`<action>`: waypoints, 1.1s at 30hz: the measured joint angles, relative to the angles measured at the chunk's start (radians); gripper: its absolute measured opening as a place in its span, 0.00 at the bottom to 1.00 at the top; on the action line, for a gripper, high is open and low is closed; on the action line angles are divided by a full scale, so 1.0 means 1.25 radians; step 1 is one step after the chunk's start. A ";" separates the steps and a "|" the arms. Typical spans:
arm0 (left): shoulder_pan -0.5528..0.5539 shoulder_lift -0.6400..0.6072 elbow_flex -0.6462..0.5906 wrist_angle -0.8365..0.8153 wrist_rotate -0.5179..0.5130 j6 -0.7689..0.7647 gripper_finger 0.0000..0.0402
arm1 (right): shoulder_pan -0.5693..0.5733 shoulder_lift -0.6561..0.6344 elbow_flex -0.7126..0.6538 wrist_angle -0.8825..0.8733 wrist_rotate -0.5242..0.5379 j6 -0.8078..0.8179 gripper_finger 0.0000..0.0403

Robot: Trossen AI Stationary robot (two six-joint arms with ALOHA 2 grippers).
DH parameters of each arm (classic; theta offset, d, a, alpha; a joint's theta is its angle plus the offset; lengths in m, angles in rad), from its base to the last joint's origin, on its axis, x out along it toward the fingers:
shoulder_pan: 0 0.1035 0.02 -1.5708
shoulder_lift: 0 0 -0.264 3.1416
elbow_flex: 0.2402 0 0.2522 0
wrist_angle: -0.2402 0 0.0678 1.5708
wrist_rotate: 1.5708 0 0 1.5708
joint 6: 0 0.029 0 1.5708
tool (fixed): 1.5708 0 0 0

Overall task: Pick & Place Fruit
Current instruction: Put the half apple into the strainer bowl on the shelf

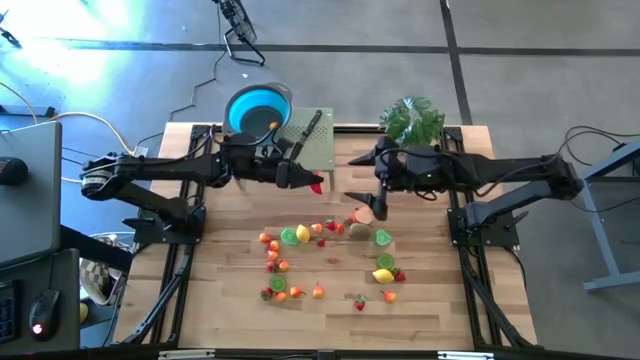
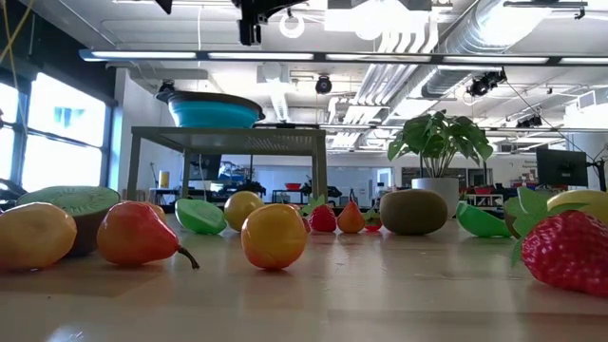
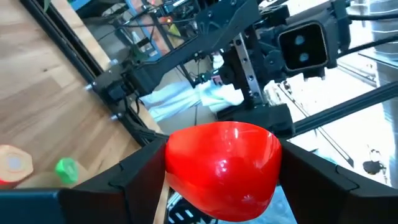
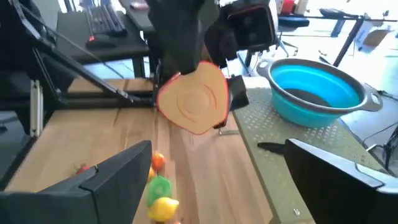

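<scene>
My left hand (image 1: 312, 183): centre of the high view, just below the green stand (image 1: 318, 143), pinching a red apple half (image 3: 222, 168) between both fingers, held clear above the worktop (image 1: 230, 290).
My right hand (image 1: 381, 207): right of centre in the high view, fingers spread with nothing between them, hanging above the scattered pieces.
Fruit (image 1: 339, 227): loose toy pieces strewn across the middle and lower worktop; a pear (image 2: 136, 234) and a strawberry (image 2: 568, 249) lie nearest in the low view.
Blue bowl (image 1: 258, 107): upper centre of the high view, on the green stand.
Potted plant (image 1: 412, 120): upper right of the worktop.
</scene>
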 joint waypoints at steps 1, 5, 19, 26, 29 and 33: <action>0.007 0.000 0.000 0.007 0.005 0.000 0.66 | 0.000 -0.007 0.000 -0.010 0.000 0.004 0.89; 0.044 -0.001 0.000 0.033 0.030 0.002 0.66 | 0.000 -0.021 0.000 -0.036 -0.003 0.011 0.89; 0.222 -0.038 0.000 0.033 0.125 -0.021 0.66 | 0.000 -0.025 0.000 -0.094 -0.005 0.032 0.89; 0.311 -0.039 0.000 0.031 0.168 -0.008 0.66 | 0.000 -0.025 0.000 -0.094 -0.005 0.032 0.89; 0.354 -0.039 0.000 0.025 0.170 -0.007 0.66 | 0.000 -0.025 0.000 -0.094 -0.005 0.033 0.89; 0.419 -0.042 0.000 0.024 0.171 -0.007 0.66 | 0.000 -0.025 0.000 -0.094 -0.005 0.033 0.89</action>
